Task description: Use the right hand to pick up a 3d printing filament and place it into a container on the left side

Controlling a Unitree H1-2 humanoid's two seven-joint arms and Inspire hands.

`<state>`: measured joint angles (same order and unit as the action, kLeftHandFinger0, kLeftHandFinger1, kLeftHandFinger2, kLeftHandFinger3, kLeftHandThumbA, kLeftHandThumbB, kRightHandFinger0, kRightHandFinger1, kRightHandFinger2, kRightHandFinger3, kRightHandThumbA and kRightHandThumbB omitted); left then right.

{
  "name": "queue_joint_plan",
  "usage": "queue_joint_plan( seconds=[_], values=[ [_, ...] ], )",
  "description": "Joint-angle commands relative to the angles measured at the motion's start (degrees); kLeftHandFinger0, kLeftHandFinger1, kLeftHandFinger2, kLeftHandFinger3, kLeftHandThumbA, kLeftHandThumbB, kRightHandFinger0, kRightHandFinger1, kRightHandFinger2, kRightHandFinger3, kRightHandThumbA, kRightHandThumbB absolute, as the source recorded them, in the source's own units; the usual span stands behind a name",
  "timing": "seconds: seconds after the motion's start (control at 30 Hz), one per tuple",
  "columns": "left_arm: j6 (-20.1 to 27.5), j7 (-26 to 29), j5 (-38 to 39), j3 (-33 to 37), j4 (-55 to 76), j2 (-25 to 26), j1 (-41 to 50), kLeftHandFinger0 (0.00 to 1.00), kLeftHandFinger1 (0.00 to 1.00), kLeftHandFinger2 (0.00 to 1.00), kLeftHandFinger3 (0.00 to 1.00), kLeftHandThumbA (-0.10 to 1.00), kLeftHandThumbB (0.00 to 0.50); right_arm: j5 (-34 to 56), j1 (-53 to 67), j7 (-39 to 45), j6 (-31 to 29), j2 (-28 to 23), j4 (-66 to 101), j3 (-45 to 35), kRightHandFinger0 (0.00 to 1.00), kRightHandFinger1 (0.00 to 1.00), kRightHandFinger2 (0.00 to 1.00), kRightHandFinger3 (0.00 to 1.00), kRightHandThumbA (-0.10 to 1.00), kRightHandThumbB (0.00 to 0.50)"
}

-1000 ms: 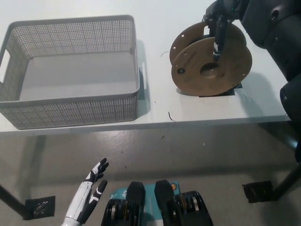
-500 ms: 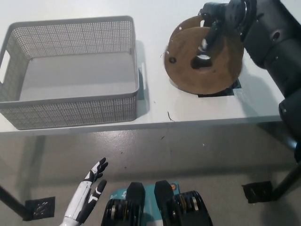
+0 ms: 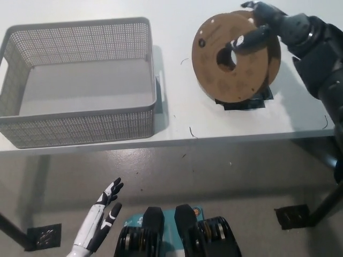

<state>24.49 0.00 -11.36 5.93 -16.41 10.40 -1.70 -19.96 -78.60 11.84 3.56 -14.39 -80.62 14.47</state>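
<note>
Right robot hand (image 3: 261, 31) pinching the tilted filament spool (image 3: 236, 58) by hub and rim, well right of the basket (image 3: 80, 80); loose grip risks slipping onto the tabletop (image 3: 177, 115).

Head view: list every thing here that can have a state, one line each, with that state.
filament spool: tilted up, face toward the camera, gripped at its top edge.
right hand: partly open on the filament spool.
basket: upright on the table, nothing inside.
left hand: open, resting low below the table edge.
</note>
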Motion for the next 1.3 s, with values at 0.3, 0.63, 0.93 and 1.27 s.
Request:
queue_joint_plan(
  seconds=[0.3,0.63,0.93,1.27],
  values=[
    [2.4,-0.3,0.3,0.1,0.9,0.8,-0.5,1.0,1.0,1.0,1.0,1.0,0.343,27.4,3.8,-4.8,6.9,-1.7,-2.0,-35.7,0.0,0.19,0.81,1.0,-0.1,0.13],
    [2.4,0.2,0.1,0.5,1.1,0.4,0.1,1.0,1.0,1.0,1.0,1.0,0.324,37.8,7.7,-4.4,8.2,0.2,-2.4,-54.7,0.0,0.0,0.58,1.0,-0.1,0.056],
    [2.4,-0.2,0.1,0.2,0.6,0.2,0.0,1.0,1.0,1.0,1.0,1.0,0.339,46.7,9.4,-3.2,10.1,2.9,-2.8,-69.2,0.0,0.06,0.66,1.0,-0.1,0.076],
    [2.4,-0.3,-0.8,0.5,1.0,0.4,0.6,1.0,1.0,1.0,1.0,1.0,0.35,47.3,7.5,-1.8,10.9,7.3,-2.6,-73.1,0.0,0.1,0.63,1.0,-0.1,0.097]
  ],
)
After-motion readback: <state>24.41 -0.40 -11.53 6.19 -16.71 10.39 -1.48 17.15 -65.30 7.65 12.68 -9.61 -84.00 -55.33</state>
